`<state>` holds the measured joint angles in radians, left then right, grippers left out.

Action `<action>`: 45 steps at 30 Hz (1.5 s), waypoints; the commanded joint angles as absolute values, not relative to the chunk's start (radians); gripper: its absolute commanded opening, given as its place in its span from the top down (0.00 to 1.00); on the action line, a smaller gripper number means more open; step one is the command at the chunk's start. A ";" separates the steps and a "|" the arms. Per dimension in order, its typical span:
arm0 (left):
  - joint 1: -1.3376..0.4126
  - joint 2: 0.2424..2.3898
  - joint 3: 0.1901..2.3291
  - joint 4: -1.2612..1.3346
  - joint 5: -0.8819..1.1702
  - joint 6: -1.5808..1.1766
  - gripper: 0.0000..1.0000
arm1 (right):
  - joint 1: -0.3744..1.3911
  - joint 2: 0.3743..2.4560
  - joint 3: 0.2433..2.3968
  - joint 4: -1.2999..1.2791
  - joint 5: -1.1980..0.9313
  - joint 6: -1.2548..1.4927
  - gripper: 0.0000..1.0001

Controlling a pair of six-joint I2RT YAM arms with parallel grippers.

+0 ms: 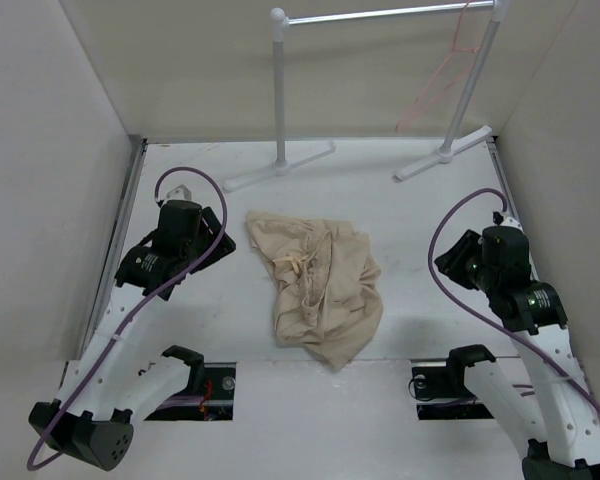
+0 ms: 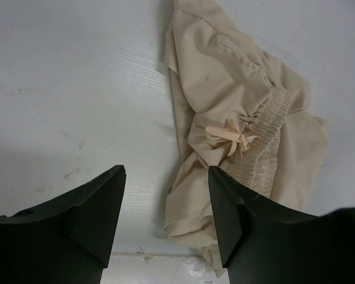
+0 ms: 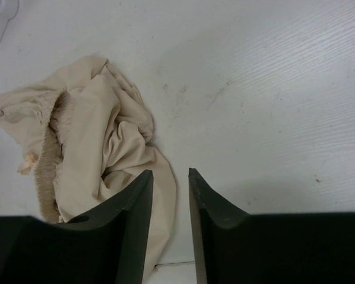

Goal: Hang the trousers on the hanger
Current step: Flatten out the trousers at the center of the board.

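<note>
Left tool (image 2: 165, 171) wide, right tool (image 3: 170, 173) ajar

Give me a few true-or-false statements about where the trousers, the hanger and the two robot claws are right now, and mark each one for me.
1. The trousers lie crumpled on the table. True.
2. The hanger lies on the table beside the trousers. False: it hangs from the white rack at the far end, apart from the trousers.
3. The left gripper is pinching the drawstring knot. False: its fingers are spread with nothing held between them, and the knot lies ahead of them.
4. The right gripper holds nothing. True.
</note>
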<state>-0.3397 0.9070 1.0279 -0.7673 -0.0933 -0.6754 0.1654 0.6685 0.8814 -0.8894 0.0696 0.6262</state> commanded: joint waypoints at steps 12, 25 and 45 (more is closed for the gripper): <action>-0.338 0.887 0.997 -0.707 -0.057 -0.699 0.43 | 0.188 0.669 0.900 -0.867 0.046 0.627 0.66; -0.553 1.017 0.799 -0.502 -0.020 -0.850 0.61 | 0.639 0.920 0.824 -0.660 0.041 0.768 0.56; -0.479 0.744 0.486 -0.588 0.001 -0.999 0.53 | 1.061 1.425 1.224 -0.685 0.128 0.755 0.44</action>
<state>-0.4866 0.7616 0.5056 -0.5690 -0.0212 -0.9733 1.0492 1.4200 1.1732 -0.6224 0.0467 0.7410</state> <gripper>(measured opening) 0.463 0.553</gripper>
